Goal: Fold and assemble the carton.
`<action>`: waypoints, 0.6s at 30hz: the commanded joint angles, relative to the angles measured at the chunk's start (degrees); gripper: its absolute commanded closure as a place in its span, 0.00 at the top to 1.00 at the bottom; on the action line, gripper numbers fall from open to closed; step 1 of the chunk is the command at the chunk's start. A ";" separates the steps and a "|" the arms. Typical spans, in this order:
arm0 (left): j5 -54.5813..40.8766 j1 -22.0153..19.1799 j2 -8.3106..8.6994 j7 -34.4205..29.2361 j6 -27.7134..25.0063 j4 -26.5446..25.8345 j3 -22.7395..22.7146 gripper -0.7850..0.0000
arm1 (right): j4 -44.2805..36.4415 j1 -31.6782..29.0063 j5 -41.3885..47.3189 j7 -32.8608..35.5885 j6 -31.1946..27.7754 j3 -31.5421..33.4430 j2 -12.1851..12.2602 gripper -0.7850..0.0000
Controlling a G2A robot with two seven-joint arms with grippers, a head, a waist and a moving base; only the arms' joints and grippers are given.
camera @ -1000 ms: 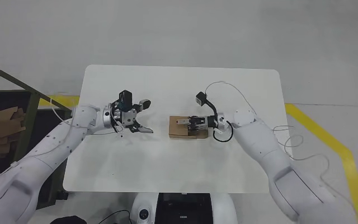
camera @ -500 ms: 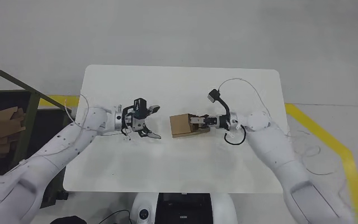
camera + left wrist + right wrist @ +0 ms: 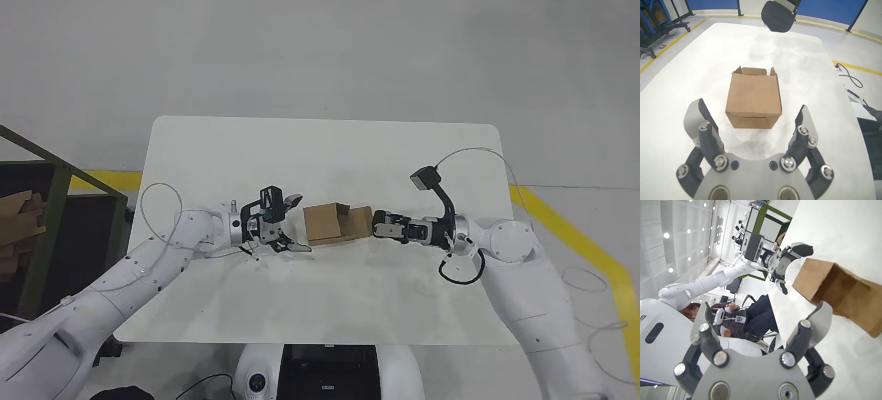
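Note:
A brown carton lies on its side near the middle of the white table. Its closed end faces my left gripper, and its open end with raised flaps faces my right gripper. In the left wrist view the carton sits just beyond my open left gripper, untouched. In the right wrist view my right gripper is open and holds nothing. The carton's hollow inside shows there, with the left gripper beyond it.
A green metal rack with stacked cardboard stands off the table's left side. A yellow floor line runs past the right edge. Bare tabletop stretches behind the carton and in front of it.
My right gripper let go of the carton and drew back to the right. My left gripper moved right, up close to the carton's closed end. The carton's open end now shows.

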 commanded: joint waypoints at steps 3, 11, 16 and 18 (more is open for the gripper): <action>0.02 -0.02 0.01 0.02 -0.03 0.01 0.01 1.00 | 0.02 0.01 0.01 -0.02 0.01 -0.02 0.00 1.00; -0.64 0.72 -0.26 -1.23 1.35 -0.74 -0.12 1.00 | 0.02 0.01 0.01 -0.02 0.01 -0.02 0.00 1.00; -0.69 1.57 -0.88 -4.37 1.46 -0.81 -0.27 1.00 | 0.02 0.01 0.01 -0.02 0.01 -0.02 0.00 1.00; -1.18 2.08 -0.99 -3.91 1.70 -0.21 -0.79 1.00 | 0.02 0.01 0.01 -0.02 0.01 -0.02 0.00 1.00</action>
